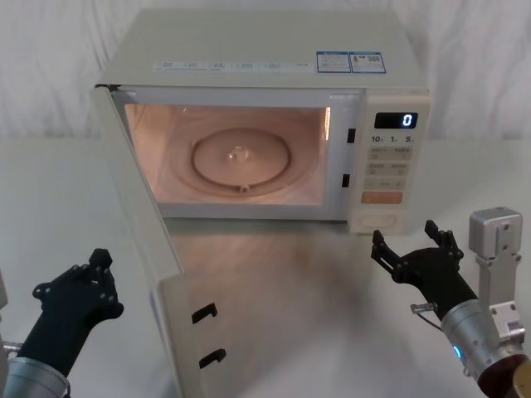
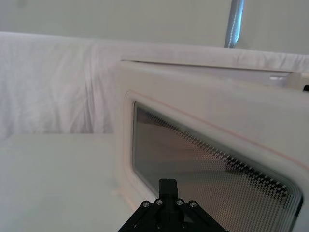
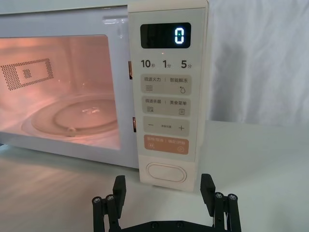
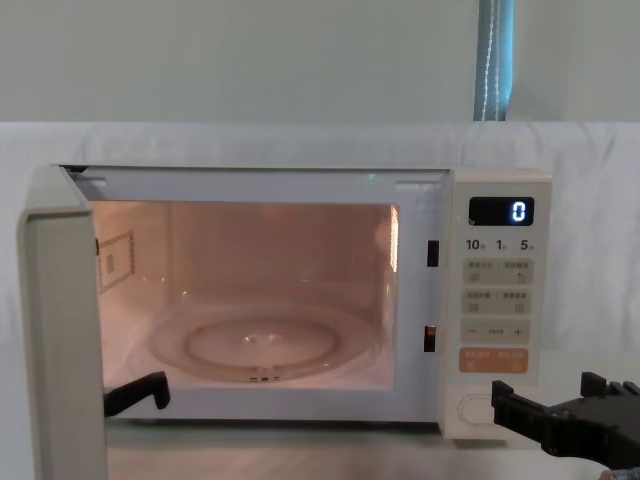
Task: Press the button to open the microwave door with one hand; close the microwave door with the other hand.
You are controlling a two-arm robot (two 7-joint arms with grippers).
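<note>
Head view puts the black, slim left tool [image 1: 79, 290] nearest, low on the left over the white worktop [image 1: 282, 282]; I cannot tell whether its jaws are parted or closed. It sits just outside the large cream microwave door [image 1: 141, 215], which stands swung wide open on its left hinge, two dark latch hooks [image 1: 207, 336] on its free edge. The left wrist view looks onto that door's dark mesh window [image 2: 207, 169]. On the right, the black blocky right tool [image 1: 415, 249] with a silver-grey wrist hangs released, jaws spread, grasping nothing, just in front of the wide cream pill-shaped button [image 3: 166, 172] at the foot of the control panel, not touching it. Farther back, the lit cavity shows a round glass turntable [image 1: 241, 159], and the display [image 3: 165, 36] reads 0.
</note>
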